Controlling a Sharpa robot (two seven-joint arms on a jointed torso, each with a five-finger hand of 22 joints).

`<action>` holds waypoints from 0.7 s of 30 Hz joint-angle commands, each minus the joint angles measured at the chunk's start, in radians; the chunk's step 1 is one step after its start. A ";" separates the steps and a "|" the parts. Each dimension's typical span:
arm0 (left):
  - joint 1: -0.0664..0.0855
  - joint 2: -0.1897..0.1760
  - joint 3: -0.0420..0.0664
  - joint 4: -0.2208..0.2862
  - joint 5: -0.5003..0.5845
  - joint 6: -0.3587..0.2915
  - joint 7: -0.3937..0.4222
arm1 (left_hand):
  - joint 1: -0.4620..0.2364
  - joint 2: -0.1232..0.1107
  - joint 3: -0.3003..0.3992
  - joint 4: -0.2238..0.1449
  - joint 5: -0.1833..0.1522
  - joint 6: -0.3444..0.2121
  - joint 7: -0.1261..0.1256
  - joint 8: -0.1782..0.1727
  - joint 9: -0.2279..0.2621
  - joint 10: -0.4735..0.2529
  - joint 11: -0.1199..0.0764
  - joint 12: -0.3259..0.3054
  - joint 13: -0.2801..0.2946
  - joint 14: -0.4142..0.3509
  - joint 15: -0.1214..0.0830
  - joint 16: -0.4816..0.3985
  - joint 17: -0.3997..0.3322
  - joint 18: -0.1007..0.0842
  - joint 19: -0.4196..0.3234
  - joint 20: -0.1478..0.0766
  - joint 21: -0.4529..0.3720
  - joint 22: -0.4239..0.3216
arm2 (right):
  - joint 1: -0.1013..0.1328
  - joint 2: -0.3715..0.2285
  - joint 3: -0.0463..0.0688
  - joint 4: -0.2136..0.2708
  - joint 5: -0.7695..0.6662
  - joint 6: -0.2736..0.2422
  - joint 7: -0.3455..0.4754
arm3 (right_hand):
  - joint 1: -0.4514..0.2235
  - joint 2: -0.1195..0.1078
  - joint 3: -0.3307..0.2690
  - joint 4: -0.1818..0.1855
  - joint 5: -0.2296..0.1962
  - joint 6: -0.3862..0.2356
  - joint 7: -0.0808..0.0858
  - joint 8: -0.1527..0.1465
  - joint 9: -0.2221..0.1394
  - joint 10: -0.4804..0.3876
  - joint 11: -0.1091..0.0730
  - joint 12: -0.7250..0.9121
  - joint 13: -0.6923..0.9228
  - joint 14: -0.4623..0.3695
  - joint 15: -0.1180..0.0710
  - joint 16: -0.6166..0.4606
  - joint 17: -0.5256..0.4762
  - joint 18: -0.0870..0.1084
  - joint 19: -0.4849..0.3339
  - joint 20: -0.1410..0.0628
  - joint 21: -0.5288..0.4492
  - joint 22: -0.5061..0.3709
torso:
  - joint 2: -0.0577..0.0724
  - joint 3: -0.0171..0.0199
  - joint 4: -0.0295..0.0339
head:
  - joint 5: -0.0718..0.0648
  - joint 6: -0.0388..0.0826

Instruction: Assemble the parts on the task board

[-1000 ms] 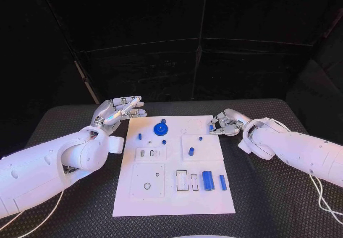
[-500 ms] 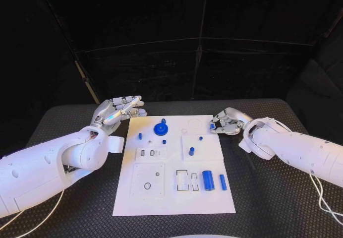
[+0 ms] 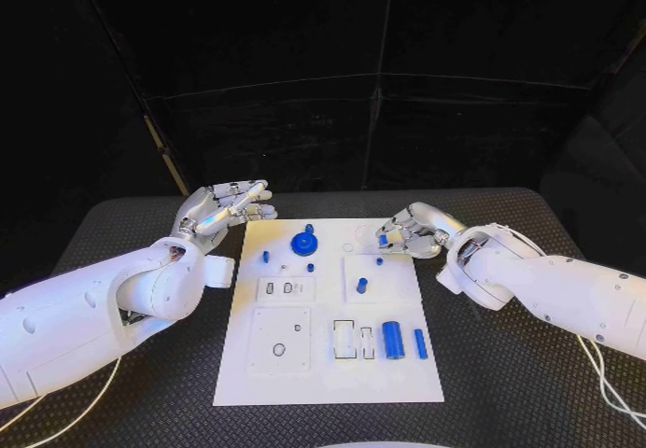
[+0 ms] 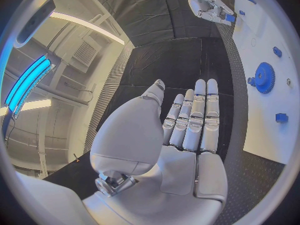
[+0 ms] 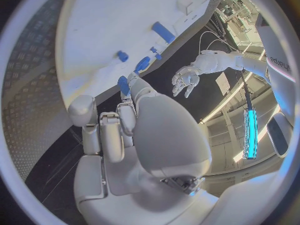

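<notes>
Item one, nearest me: white rectangular task board [image 3: 328, 373], lying flat on the black textured table [image 3: 512, 373]. Its near end carries two blue cylindrical pegs [image 3: 392, 340] lying side by side just beside empty rectangular slots.

Item two, mid-board: short blue peg [image 3: 361, 287] on a raised white block; small blue studs beyond it.

Item three, far end of board: blue toothed gear wheel [image 3: 304, 244], standing on its post, with a small blue knob just behind it.

Item four: small blue plastic part [image 3: 383, 240], pinched in the fingertips of my right hand [image 3: 411, 233] over the board's far right edge. The right wrist view shows it as a short blue piece [image 5: 124, 85] at the fingers' tips. I judge it light, rigid and smooth, so liable to slip or twist; a pinch across its sides, clear of the end that must seat, looks the sound hold. Small as it is, I expect it to tolerate little misalignment.

Item five: right arm reaches in from the right, hand curled, knuckles up, fingers pointing down toward the board.

Item six: left hand [image 3: 222, 211] hangs off the board's far left corner, holding nothing, fingers straight and close together, palm turned inward. I see nothing touching it.
</notes>
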 commanded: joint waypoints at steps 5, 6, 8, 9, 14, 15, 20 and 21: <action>0.002 0.004 0.001 0.003 -0.003 0.011 0.002 | 0.011 0.001 0.000 -0.005 -0.005 0.005 0.015 -0.005 0.000 0.003 0.005 -0.005 -0.001 0.005 0.002 -0.003 0.001 0.014 0.009 -0.001 -0.004 -0.001 | 0.003 0.081 0.002 0.063 -0.096 -0.039 -0.135 | 0.007 0.015 0.008 -0.002 -0.005 0.020 -0.009 0.007 0.001 0.007 -0.016 -0.009 -0.006 0.081 -0.007 0.006 0.161 -0.009 -0.002 -0.009 0.003 -0.001 | -0.004 -0.0025 0.0040 | 0.008 -0.005; 0.002 0.005 0.001 0.003 -0.003 0.011 0.001 | 0.011 0.001 0.000 -0.005 -0.005 0.005 0.015 -0.005 0.000 0.003 0.005 -0.005 -0.001 0.005 0.002 -0.003 0.001 0.014 0.009 -0.001 -0.004 -0.001 | 0.004 0.097 0.002 0.064 -0.103 -0.035 -0.144 | 0.007 0.015 0.008 -0.002 -0.005 0.020 -0.009 0.007 0.001 0.007 -0.016 -0.009 -0.006 0.081 -0.007 0.006 0.161 -0.009 -0.002 -0.009 0.003 -0.001 | -0.004 -0.0024 0.0036 | 0.011 -0.007; 0.002 0.007 0.001 0.003 -0.003 0.011 0.000 | 0.011 0.001 0.000 -0.005 -0.005 0.005 0.015 -0.005 0.000 0.003 0.005 -0.005 -0.001 0.005 0.002 -0.003 0.001 0.014 0.009 -0.001 -0.004 -0.001 | 0.004 0.122 0.002 0.061 -0.112 -0.027 -0.157 | 0.007 0.015 0.008 -0.002 -0.005 0.020 -0.009 0.007 0.001 0.007 -0.016 -0.009 -0.006 0.081 -0.007 0.006 0.161 -0.009 -0.002 -0.009 0.002 -0.001 | -0.004 -0.0028 0.0031 | 0.014 -0.009; 0.002 0.008 0.001 0.002 -0.003 0.011 0.000 | 0.011 0.001 0.000 -0.005 -0.005 0.005 0.015 -0.005 0.000 0.003 0.005 -0.005 -0.001 0.005 0.002 -0.003 0.001 0.014 0.009 -0.001 -0.004 -0.001 | 0.004 0.138 0.002 0.057 -0.117 -0.022 -0.164 | 0.007 0.015 0.009 -0.003 -0.006 0.020 -0.009 0.007 0.001 0.006 -0.016 -0.010 -0.008 0.081 -0.007 0.006 0.159 -0.008 -0.003 -0.009 0.002 -0.002 | -0.004 -0.0038 0.0036 | 0.017 -0.010; 0.002 0.014 0.001 -0.001 -0.003 0.012 -0.002 | 0.011 0.001 0.000 -0.005 -0.005 0.005 0.015 -0.005 0.000 0.003 0.005 -0.005 -0.001 0.005 0.002 -0.003 0.001 0.014 0.009 -0.001 -0.004 -0.001 | 0.004 0.208 0.001 0.030 -0.138 0.004 -0.191 | 0.006 0.015 0.012 -0.006 -0.009 0.019 -0.009 0.006 0.001 0.001 -0.016 -0.018 -0.016 0.079 -0.007 0.003 0.152 -0.007 -0.007 -0.009 -0.001 -0.008 | -0.004 -0.0049 0.0033 | 0.025 -0.015; 0.002 0.015 0.001 -0.001 -0.003 0.012 -0.002 | 0.011 0.001 0.000 -0.005 -0.005 0.005 0.015 -0.005 0.000 0.003 0.005 -0.005 -0.001 0.005 0.002 -0.003 0.001 0.014 0.009 -0.001 -0.004 -0.001 | 0.004 0.219 0.001 0.024 -0.141 0.008 -0.195 | 0.006 0.015 0.012 -0.006 -0.009 0.019 -0.009 0.006 0.001 0.001 -0.016 -0.019 -0.016 0.079 -0.007 0.003 0.152 -0.007 -0.007 -0.009 -0.001 -0.008 | -0.005 -0.0056 0.0035 | 0.026 -0.017; 0.002 0.021 0.001 -0.003 -0.003 0.013 -0.004 | 0.011 0.001 0.000 -0.005 -0.005 0.005 0.015 -0.005 0.000 0.003 0.005 -0.005 -0.001 0.005 0.002 -0.003 0.001 0.014 0.009 -0.001 -0.004 -0.001 | 0.004 0.273 -0.002 -0.005 -0.167 0.040 -0.217 | 0.006 0.014 0.014 -0.009 -0.011 0.019 -0.009 0.006 0.000 -0.002 -0.016 -0.022 -0.019 0.079 -0.007 0.003 0.151 -0.007 -0.009 -0.010 -0.003 -0.011 | -0.003 -0.0037 0.0026 | 0.036 -0.022; 0.002 0.021 0.001 -0.004 -0.003 0.013 -0.004 | 0.012 0.002 0.001 -0.006 -0.004 0.005 0.015 -0.006 0.000 0.004 0.005 -0.005 -0.001 0.005 0.002 -0.004 0.002 0.014 0.009 -0.001 -0.004 -0.001 | 0.004 0.277 -0.004 -0.007 -0.170 0.043 -0.219 | 0.006 0.014 0.014 -0.009 -0.011 0.019 -0.009 0.006 0.000 -0.002 -0.016 -0.022 -0.019 0.079 -0.007 0.003 0.151 -0.007 -0.009 -0.010 -0.003 -0.011 | -0.003 -0.0038 0.0026 | 0.036 -0.022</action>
